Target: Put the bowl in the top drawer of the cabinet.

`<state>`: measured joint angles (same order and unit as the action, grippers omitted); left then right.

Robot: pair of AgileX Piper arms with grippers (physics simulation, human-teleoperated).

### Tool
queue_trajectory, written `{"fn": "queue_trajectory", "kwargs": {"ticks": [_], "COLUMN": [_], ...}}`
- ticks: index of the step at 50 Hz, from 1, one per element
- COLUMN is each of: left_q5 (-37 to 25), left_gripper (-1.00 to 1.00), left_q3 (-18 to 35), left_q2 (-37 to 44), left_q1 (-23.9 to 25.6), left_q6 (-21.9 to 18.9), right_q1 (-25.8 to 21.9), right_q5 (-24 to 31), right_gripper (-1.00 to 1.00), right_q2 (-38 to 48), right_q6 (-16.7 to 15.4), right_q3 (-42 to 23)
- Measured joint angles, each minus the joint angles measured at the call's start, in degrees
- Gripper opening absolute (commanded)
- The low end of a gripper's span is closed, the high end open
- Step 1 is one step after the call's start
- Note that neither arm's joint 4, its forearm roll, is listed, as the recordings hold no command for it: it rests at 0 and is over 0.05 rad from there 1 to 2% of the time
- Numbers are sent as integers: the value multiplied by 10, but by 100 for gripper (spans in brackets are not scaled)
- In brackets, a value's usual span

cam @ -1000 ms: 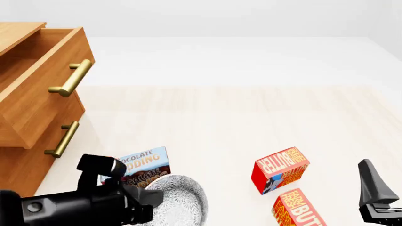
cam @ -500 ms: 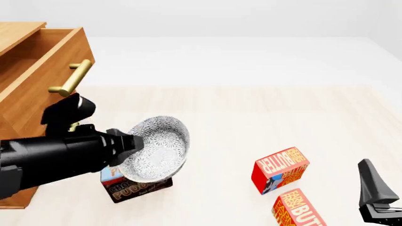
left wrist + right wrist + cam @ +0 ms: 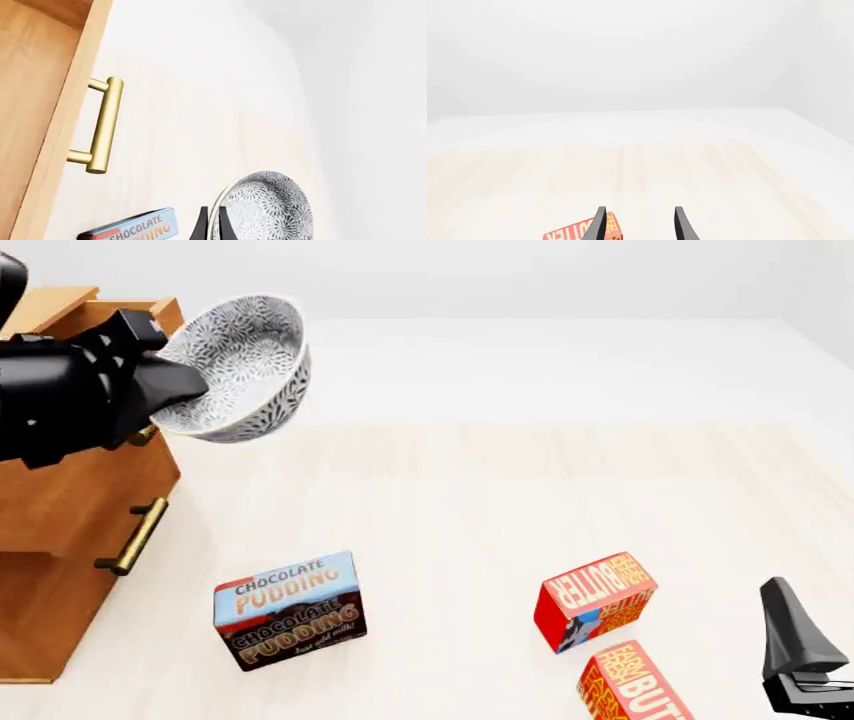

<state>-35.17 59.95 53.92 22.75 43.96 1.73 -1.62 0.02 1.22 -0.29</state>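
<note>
Your left gripper (image 3: 212,225) has its jaws clamped on the rim of the bowl (image 3: 238,367), held tilted in the air just beside the top drawer (image 3: 80,465). The left wrist view shows the drawer's brass handle (image 3: 103,125). Your right gripper (image 3: 639,224) hangs with jaws apart above a butter box (image 3: 584,232).

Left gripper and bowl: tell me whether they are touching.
Touching. The left wrist view shows the left gripper with its jaws closed on the rim of the bowl, one on each side.
</note>
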Motion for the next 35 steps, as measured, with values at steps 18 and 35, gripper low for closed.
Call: {"fn": "queue_trajectory", "kwargs": {"ticks": [18, 35], "left_q5": [-41, -63], "left_gripper": [-100, -100], "left_q3": [112, 153], "left_q2": [15, 36], "left_q1": [-80, -178], "left_q6": [29, 42], "right_q1": [-1, -3], "right_q5": [0, -2], "right_gripper": [100, 100], "right_q2": [0, 0], "right_q6": [0, 0], "right_q3": [0, 0]}}
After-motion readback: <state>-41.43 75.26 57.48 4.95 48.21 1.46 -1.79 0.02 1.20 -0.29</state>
